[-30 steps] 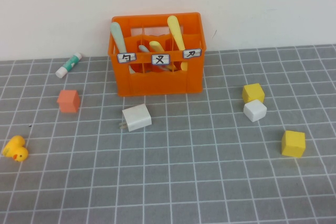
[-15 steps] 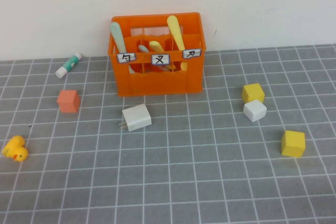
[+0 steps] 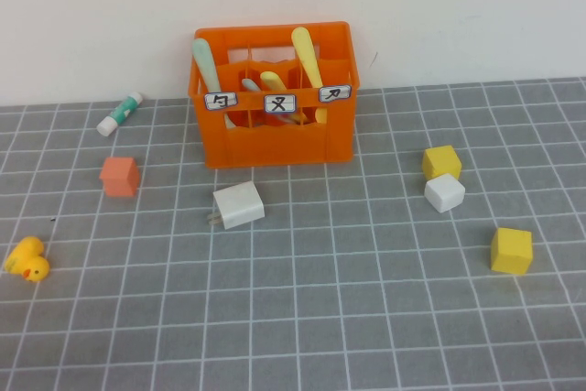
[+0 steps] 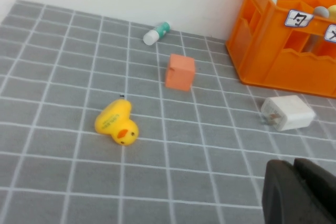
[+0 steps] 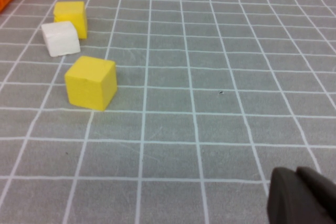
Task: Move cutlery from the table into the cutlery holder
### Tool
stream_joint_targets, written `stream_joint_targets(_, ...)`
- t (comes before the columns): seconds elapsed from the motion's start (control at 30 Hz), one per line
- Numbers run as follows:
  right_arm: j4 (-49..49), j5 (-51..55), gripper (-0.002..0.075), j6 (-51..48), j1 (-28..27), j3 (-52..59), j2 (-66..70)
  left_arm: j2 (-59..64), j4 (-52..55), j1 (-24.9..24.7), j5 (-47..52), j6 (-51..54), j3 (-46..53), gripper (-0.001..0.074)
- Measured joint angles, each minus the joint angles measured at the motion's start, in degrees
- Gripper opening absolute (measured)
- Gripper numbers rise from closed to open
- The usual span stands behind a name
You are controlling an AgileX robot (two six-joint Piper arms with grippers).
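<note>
The orange cutlery holder [image 3: 275, 139] stands at the back of the grey grid table [image 3: 320, 318], against the wall. In it stand the mint-green spoon [image 3: 203, 59], the grey utensil [image 3: 250, 86], the yellow fork [image 3: 273, 82] and the yellow knife [image 3: 306, 54]. No cutlery lies on the mat. Neither arm shows in the high view. My left gripper [image 4: 294, 169] is shut and empty, high over the mat, short of the holder [image 4: 283, 66]. My right gripper [image 5: 296, 174] is shut and empty over bare mat.
A yellow duck [image 3: 27, 259], a white-and-green tube [image 3: 121, 113] and a small orange cube [image 3: 120, 176] lie at the left. A white plug block [image 3: 239, 205] lies before the holder. Two yellow cubes [image 3: 441, 162] [image 3: 511, 250] and a white cube [image 3: 445, 193] lie at the right.
</note>
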Motion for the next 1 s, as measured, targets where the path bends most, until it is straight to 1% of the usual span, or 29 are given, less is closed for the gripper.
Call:
stream_joint_targets(0.07, 0.0, 0.0, -0.0001, 0.0, 0.0, 0.0, 0.0, -0.4, 2.0, 0.1, -0.9, 0.0, 1.3, -0.0001)
stream_joint_targets(0.17, 0.0, 0.0, -0.0001, 0.0, 0.0, 0.0, 0.0, -1.9, 6.6, 2.5, -3.7, 0.0, 4.8, -0.0001)
stream_joint_targets(0.23, 0.0, 0.0, -0.0001, 0.0, 0.0, 0.0, 0.0, -2.7, 8.6, 5.0, -8.5, 0.8, 8.0, -0.0001)
stream_joint_targets(0.27, 0.0, 0.0, -0.0001, 0.0, 0.0, 0.0, 0.0, -2.8, 8.7, 6.6, -12.5, 2.2, 10.1, -0.0001)
stream_joint_targets(0.33, 0.1, 0.0, -0.0001, 0.0, 0.0, 0.0, 0.0, -2.8, 6.4, 9.7, -21.3, 6.8, 13.7, -0.0001)
stream_joint_targets(0.4, 0.1, 0.0, -0.0001, 0.0, 0.0, 0.0, 0.0, -2.9, -0.3, 13.1, -25.0, 12.4, 14.6, -0.0001)
stream_joint_targets(0.5, 0.1, 0.0, -0.0001, 0.0, 0.0, 0.0, 0.0, -3.0, -11.8, 17.7, -24.8, 22.2, 14.7, -0.0001)
stream_joint_targets(0.57, 0.1, 0.0, -0.0001, 0.0, 0.0, 0.0, 0.0, -3.0, -19.9, 19.8, -23.3, 29.7, 14.7, -0.0001)
stream_joint_targets(0.67, 0.1, 0.0, -0.0001, 0.0, 0.0, 0.0, 0.0, -3.0, -30.5, 21.5, -19.4, 39.4, 14.8, -0.0001)
stream_joint_targets(0.8, 0.1, 0.0, -0.0001, 0.0, 0.0, 0.0, 0.0, -3.0, -33.3, 21.7, -14.2, 42.4, 15.0, -0.0001)
stream_joint_targets(1.0, 0.1, 0.0, -0.0001, 0.0, 0.0, 0.0, 0.0, -3.0, -33.3, 21.7, -12.3, 42.3, 14.9, -0.0001)
